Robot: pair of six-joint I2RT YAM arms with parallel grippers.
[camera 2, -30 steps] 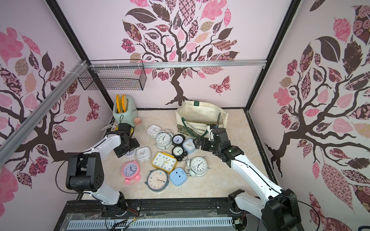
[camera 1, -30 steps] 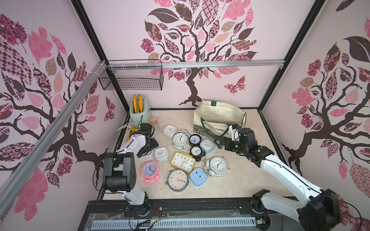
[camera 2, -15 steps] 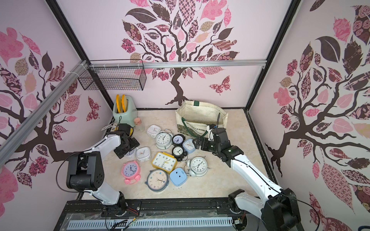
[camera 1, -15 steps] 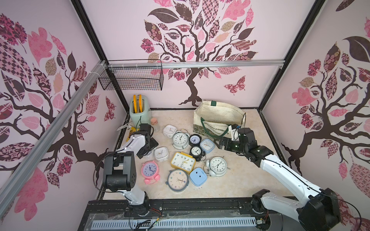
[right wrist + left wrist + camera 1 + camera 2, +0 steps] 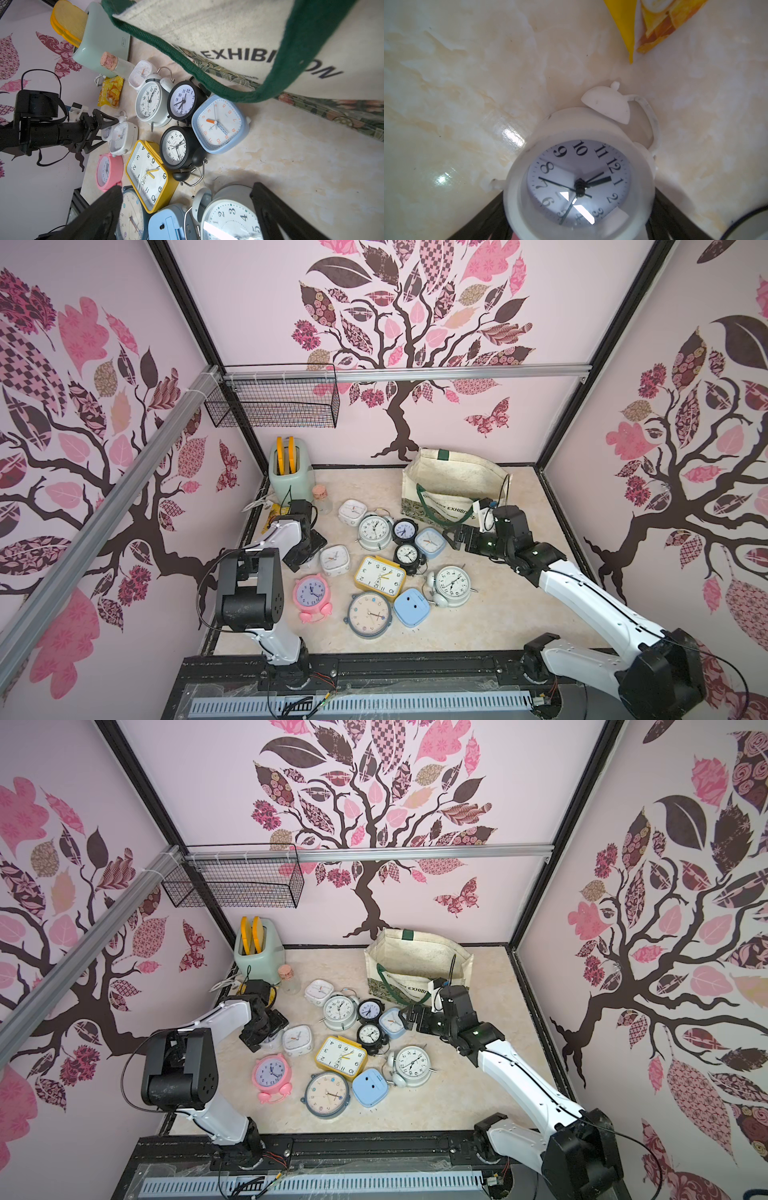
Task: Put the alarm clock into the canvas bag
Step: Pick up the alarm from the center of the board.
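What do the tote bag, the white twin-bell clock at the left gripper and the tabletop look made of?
Canvas bag: coarse woven cream cloth, matte; weave shows. White twin-bell clock: matte white shell, painted metal or plastic, cannot tell; clear lens reflects light. Tabletop: glossy marble-look surface, bright glare spots.

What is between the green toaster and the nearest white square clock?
A small corked bottle stands between the toaster and that white square clock, in both top views.
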